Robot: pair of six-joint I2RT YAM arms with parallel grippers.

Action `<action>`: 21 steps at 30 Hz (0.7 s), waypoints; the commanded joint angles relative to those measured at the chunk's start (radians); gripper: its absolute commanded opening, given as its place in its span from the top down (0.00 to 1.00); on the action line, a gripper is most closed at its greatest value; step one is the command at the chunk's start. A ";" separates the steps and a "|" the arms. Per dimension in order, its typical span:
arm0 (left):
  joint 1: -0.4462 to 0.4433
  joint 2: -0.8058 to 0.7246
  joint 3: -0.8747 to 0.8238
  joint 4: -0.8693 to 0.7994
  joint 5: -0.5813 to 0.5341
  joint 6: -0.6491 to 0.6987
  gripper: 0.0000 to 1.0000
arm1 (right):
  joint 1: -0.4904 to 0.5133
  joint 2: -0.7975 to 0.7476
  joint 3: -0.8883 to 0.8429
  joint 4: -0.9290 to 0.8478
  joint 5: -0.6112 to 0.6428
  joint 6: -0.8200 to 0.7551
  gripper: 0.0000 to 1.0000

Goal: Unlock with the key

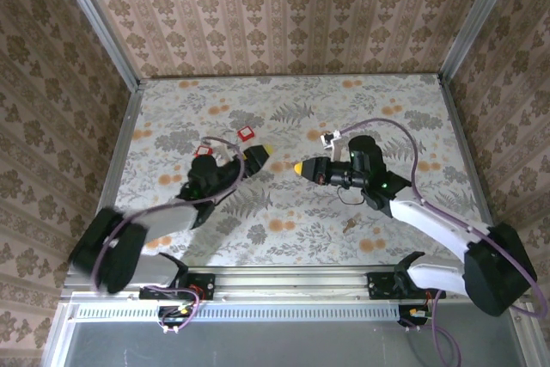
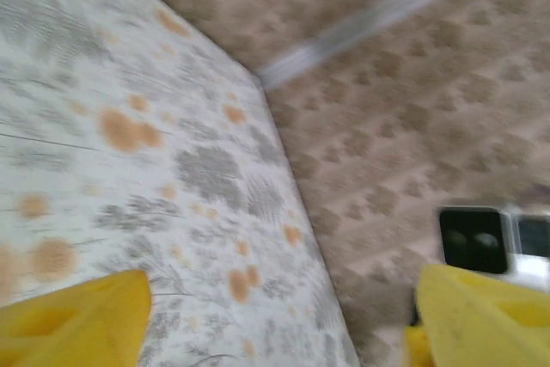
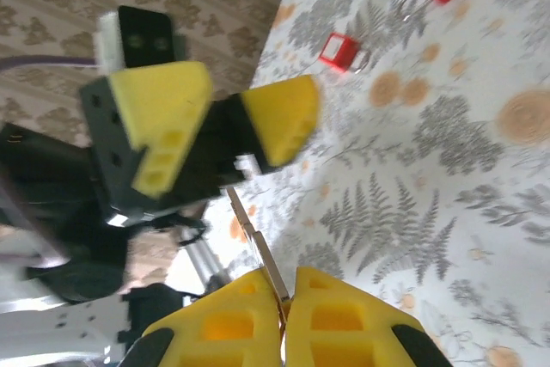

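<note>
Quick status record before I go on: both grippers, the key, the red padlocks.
left gripper: open, nothing between its fingers
right gripper: shut on the key
key: thin, brownish, sticking out past the right fingertips toward the left gripper
gripper relation: tips facing each other, apart
first red padlock: on the table, just beyond the left gripper, not held
second red padlock: on the table beside the left wrist, not held
</note>
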 commanded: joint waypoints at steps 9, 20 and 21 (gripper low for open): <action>0.165 -0.319 0.369 -1.262 -0.337 0.492 0.05 | 0.068 -0.017 0.133 -0.397 0.266 -0.168 1.00; 0.290 0.035 0.581 -1.314 -0.407 0.604 0.09 | 0.138 -0.031 0.036 -0.421 0.359 -0.219 1.00; 0.296 0.095 0.623 -1.340 -0.441 0.627 0.09 | 0.136 -0.032 0.025 -0.413 0.369 -0.216 1.00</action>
